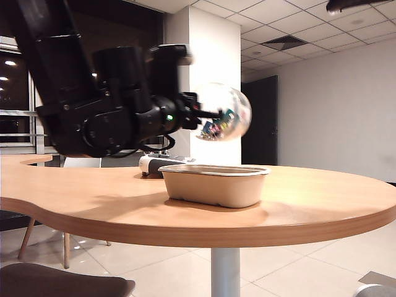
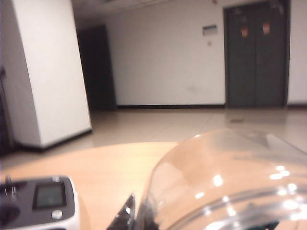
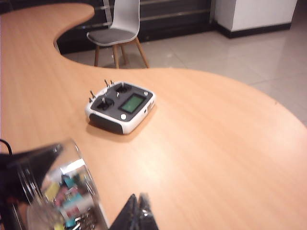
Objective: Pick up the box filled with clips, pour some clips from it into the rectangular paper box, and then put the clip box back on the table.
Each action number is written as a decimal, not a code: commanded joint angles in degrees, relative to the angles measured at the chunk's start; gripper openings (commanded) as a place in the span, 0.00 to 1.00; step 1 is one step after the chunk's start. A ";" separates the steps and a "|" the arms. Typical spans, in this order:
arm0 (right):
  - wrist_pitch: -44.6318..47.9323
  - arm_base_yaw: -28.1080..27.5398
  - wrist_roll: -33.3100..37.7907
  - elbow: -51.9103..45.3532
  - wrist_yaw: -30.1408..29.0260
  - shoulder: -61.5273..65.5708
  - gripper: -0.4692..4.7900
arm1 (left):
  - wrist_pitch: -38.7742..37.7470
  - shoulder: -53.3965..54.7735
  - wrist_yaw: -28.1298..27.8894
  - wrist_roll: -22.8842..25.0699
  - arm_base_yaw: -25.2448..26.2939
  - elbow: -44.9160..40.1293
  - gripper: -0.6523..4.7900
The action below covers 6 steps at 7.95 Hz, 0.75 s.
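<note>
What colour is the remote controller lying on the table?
The remote controller is white with a black face and a greenish screen; the right wrist view shows it best.

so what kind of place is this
Probably an office or lobby: a drop-tile ceiling, dark double doors like a lift's, glossy tiled floor and a big curved table with a chair.

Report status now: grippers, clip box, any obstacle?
Left gripper shut on clip box, raised above paper box. Right gripper shut, empty. Remote controller behind tray, not blocking.
</note>
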 commanded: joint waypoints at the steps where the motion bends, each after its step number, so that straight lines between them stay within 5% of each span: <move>1: 0.28 0.04 -0.04 0.26 -0.15 0.39 0.09 | 0.87 -0.28 4.15 -20.87 1.31 0.13 0.11; 3: 0.68 0.04 -0.02 0.26 -0.15 0.39 0.09 | -1.09 -0.31 7.32 -18.51 1.33 0.13 0.11; 5: 0.72 0.04 -0.04 0.26 -0.15 0.39 0.09 | 1.53 -0.48 8.28 20.98 1.38 0.15 0.11; 6: 0.70 0.04 -0.04 0.26 -0.15 0.39 0.09 | 1.51 -0.48 8.28 25.53 1.40 0.13 0.11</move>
